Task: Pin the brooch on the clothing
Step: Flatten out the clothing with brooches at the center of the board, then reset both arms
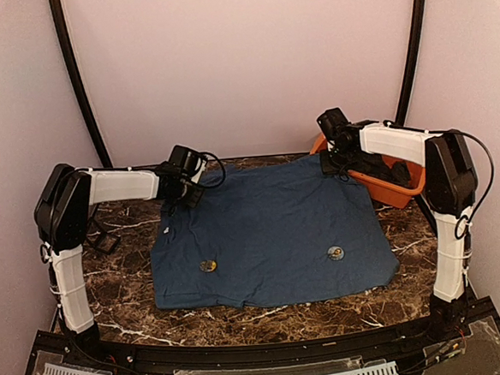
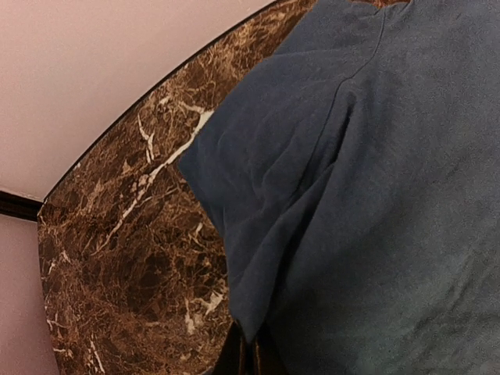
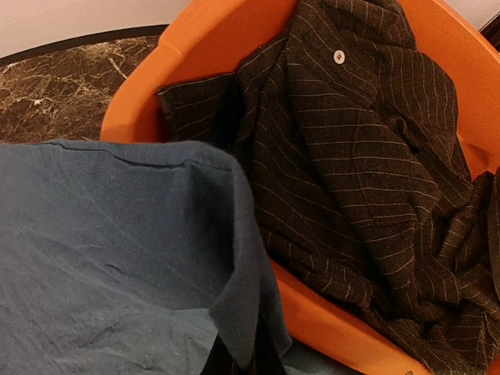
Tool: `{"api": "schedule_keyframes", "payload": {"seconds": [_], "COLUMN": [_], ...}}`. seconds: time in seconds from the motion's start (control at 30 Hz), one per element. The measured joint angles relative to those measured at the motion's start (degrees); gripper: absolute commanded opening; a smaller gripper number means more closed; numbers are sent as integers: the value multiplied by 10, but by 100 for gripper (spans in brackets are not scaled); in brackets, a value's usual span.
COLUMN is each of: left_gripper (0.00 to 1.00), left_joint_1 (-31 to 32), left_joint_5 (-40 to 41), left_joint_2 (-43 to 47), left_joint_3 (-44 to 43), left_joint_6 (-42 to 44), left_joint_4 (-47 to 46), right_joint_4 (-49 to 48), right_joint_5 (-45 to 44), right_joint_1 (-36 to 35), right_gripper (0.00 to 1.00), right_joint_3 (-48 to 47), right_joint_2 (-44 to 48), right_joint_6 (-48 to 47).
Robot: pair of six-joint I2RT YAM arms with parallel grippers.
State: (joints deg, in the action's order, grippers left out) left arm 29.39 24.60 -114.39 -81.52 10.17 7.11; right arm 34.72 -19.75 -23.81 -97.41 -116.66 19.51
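Note:
The navy-blue T-shirt (image 1: 270, 233) lies spread flat on the marble table. Two small round brooches lie on its near part, one at the left (image 1: 208, 265) and one at the right (image 1: 335, 252). My left gripper (image 1: 184, 192) is shut on the shirt's far left sleeve; the wrist view shows the fabric (image 2: 359, 195) pinched between its fingertips (image 2: 251, 355). My right gripper (image 1: 335, 158) is shut on the shirt's far right corner beside the orange tub; the blue fabric (image 3: 117, 258) rises in a fold between its fingertips (image 3: 246, 359).
An orange tub (image 1: 387, 186) stands at the far right, holding a dark pinstriped shirt (image 3: 367, 156); its rim (image 3: 328, 312) touches the T-shirt's edge. A small black object (image 1: 108, 243) lies on the table at the left. Pink walls enclose the table.

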Motion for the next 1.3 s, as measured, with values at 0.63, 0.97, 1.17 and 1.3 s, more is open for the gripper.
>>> {"api": "schedule_keyframes", "payload": {"seconds": [0.63,0.97,1.17,1.3], "left_gripper": [99,99,99,99], "left_joint_1": [-9,-23,-21,-20], "left_joint_5": [164,78,-31,-77], "left_joint_2": [-64,53,285,418], "left_joint_3": [-63,-43,82,146], "left_joint_6": [26,-84,-159,-176], "left_joint_4": [-30,82,112,147], "right_joint_4": [81,120,96,92], "right_joint_5": [-160,-94,-2,60], "right_joint_1": [-32,-34,-52,-63], "right_gripper": [61,64,82,99], "right_joint_3": [-96,74,230,296], "right_joint_2": [-17,165,337,458], "right_joint_6": [13,26,2,-8]}}
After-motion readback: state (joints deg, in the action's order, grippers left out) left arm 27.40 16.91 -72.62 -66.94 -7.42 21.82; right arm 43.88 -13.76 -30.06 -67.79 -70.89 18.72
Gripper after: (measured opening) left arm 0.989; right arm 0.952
